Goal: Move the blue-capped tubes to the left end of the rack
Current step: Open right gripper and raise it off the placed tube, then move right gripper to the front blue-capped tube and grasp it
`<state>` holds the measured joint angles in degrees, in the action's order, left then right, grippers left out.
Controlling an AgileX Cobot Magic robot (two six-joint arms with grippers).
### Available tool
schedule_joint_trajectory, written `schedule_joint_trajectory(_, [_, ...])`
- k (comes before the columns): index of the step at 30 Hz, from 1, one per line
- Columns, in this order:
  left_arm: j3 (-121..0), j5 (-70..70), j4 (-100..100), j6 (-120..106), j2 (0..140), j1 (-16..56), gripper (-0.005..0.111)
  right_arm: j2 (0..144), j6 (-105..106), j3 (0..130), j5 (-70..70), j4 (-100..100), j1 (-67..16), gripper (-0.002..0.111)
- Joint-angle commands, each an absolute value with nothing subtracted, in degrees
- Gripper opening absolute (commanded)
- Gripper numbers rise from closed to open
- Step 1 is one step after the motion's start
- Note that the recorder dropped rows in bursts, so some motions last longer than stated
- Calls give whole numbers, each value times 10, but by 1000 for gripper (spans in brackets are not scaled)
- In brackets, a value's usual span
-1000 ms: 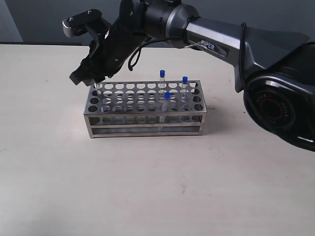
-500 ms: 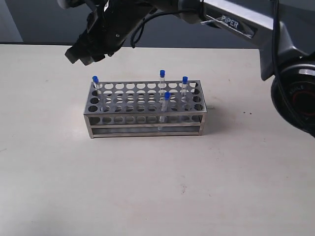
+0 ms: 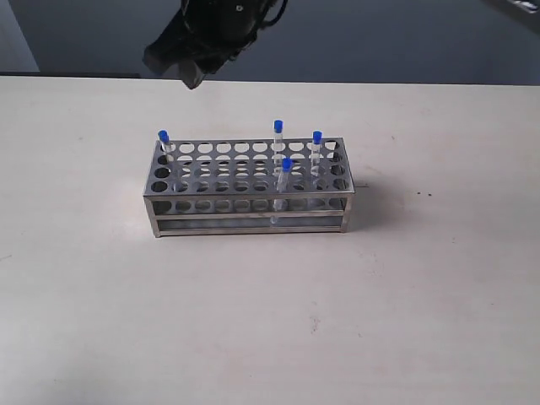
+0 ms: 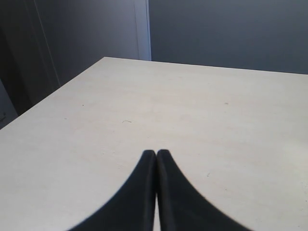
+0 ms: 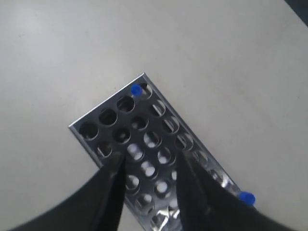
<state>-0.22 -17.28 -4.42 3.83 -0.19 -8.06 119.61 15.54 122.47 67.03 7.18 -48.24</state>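
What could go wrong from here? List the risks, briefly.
1. Three slim clear blue-capped tubes stand close together at the right end of the shiny perforated steel rack; the open right gripper, coming down on one, could knock a neighbour.
2. Nothing steadies the rack: the left gripper is shut, elsewhere over the pale table. A tube pulled askew might drag or tip it.
3. The holes look alike; a tilted tube could miss its hole near the left-end tube.

Lab, steel test-tube rack [image 3: 250,216] — blue-capped tubes [image 3: 286,166]
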Motion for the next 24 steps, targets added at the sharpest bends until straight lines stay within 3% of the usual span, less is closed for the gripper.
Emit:
schedule_joint_trajectory(1, [0, -167, -41, 39, 0, -78, 0, 1157, 138, 1221, 700, 40, -480, 35])
schedule_joint_trajectory(7, [0, -167, -41, 39, 0, -78, 0, 1092, 72, 1075, 700, -22, -480, 35])
schedule_joint_trajectory(13, [0, -167, -41, 39, 0, -78, 0, 1066, 0, 888, 524, -77, -480, 35])
schedule_joint_trajectory(24, [0, -167, -41, 39, 0, -78, 0, 1076, -54, 828, 438, -117, -462, 35])
